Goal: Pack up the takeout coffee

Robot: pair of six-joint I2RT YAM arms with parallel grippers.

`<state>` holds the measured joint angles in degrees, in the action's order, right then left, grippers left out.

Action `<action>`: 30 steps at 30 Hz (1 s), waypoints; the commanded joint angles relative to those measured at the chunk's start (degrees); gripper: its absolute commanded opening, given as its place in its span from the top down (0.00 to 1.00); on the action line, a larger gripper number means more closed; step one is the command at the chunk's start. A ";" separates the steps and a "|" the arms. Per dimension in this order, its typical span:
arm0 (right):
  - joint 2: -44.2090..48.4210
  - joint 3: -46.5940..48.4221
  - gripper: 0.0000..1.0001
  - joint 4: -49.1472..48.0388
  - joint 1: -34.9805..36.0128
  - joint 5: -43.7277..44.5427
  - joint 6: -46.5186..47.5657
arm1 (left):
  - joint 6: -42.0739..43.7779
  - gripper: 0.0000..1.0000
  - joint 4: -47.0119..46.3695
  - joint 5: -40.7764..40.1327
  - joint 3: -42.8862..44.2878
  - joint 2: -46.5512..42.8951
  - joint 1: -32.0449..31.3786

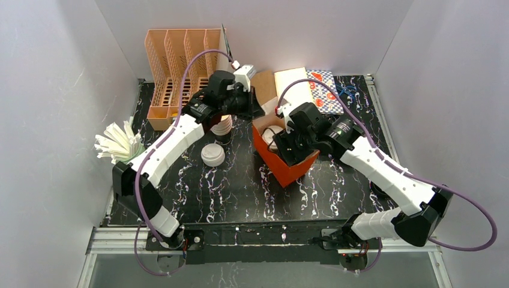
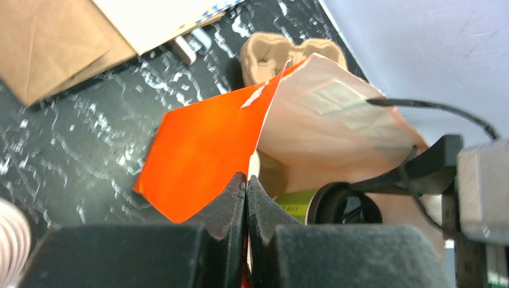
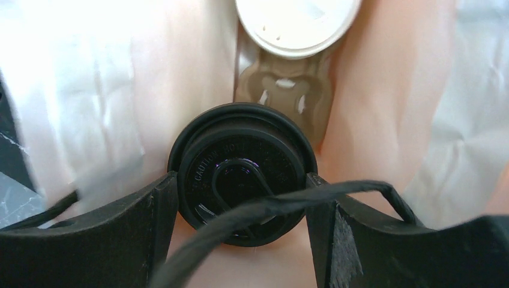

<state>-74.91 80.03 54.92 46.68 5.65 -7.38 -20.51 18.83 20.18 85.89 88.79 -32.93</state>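
- The left end effector [image 2: 246, 183] is pressed fully closed, its 2 fingers pinching the rim of the orange paper bag [image 2: 204, 141].
- The right end effector [image 3: 242, 186] stands wide inside the bag. Its 2 fingers touch opposite sides of the round black plastic lid of a light green disposable cup [image 3: 243, 171], gripping it.
- The right wrist view shows the second takeout cup with a round white plastic lid [image 3: 297, 18]. Only its lid is visible, just beyond the black-lidded cup. The white-lidded cup sits in a brown moulded pulp carrier [image 3: 282, 90] inside the bag.
- Only the left wrist view shows the pinch on the bag rim and the green wall of the black-lidded cup.
- Only the top view shows the following:
  - a loose round white lid [image 1: 212, 155] lying on the black marbled counter [image 1: 240, 192]
  - a stack of lidless white cups [image 1: 222, 127] near that lid
  - a peach slotted plastic organiser [image 1: 180, 66] at the far left
  - a bundle of white wrapped straws [image 1: 118, 143] at the left edge
- Counts: 2 lidded cups, 2 carriers, 1 bag, 1 loose lid, 1 cup stack, 1 organiser.
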 commanded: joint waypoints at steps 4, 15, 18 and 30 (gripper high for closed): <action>8.02 -0.67 0.99 -1.10 0.19 2.25 1.59 | 0.42 1.00 -1.81 0.09 9.69 5.45 -6.94; 18.15 -10.02 0.99 -1.14 0.25 8.28 -4.70 | 4.12 1.00 -4.83 -8.14 7.97 1.51 -12.92; 18.95 -11.81 0.99 -0.19 0.20 8.86 -3.89 | 4.29 1.00 -4.34 -7.24 7.40 0.90 -12.96; 25.43 -23.39 0.99 -16.55 0.24 8.28 2.45 | 8.69 1.00 -7.16 -10.57 3.61 -4.69 -13.59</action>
<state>-51.94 60.84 49.39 46.68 14.41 -9.26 -15.38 14.94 11.75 90.28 89.86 -46.28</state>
